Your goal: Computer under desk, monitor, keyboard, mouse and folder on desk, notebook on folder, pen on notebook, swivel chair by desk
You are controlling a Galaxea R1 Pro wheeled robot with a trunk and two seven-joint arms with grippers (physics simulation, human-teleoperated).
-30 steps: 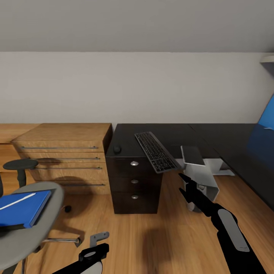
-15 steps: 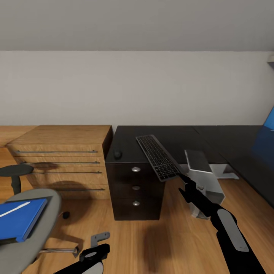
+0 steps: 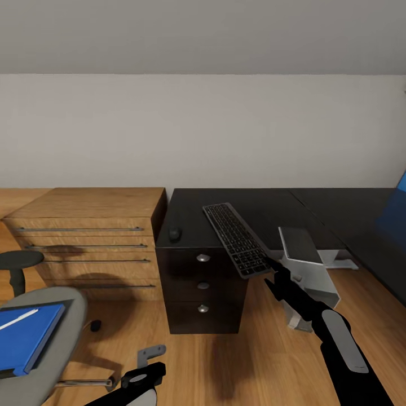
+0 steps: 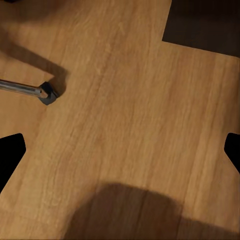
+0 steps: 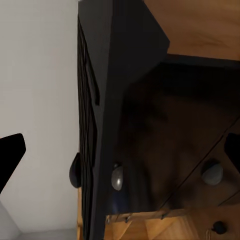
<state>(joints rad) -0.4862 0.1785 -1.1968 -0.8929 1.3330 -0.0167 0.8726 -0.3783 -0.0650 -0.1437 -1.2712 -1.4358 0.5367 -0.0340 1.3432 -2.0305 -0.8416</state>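
Note:
The black keyboard lies slantwise on the corner of the black desk, its near end hanging past the front edge. My right gripper is open at that overhanging end. In the right wrist view the keyboard is edge-on between the spread fingertips of the right gripper. The mouse sits left of the keyboard. The grey computer stands under the desk. The blue folder lies on the swivel chair with a white pen on it. My left gripper hangs open over the floor. The monitor is partly in view; the notebook is out of view.
A light-wood drawer unit stands against the desk's left side. The desk has three drawers with silver knobs. The monitor's blue screen shows at the right edge. One chrome chair leg with a castor lies on the wooden floor below my left gripper.
The whole view has shifted: desk and keyboard sit lower, and the chair has slid toward the left edge. My right fingertips now reach the keyboard's overhanging end. Both arms hold their pose.

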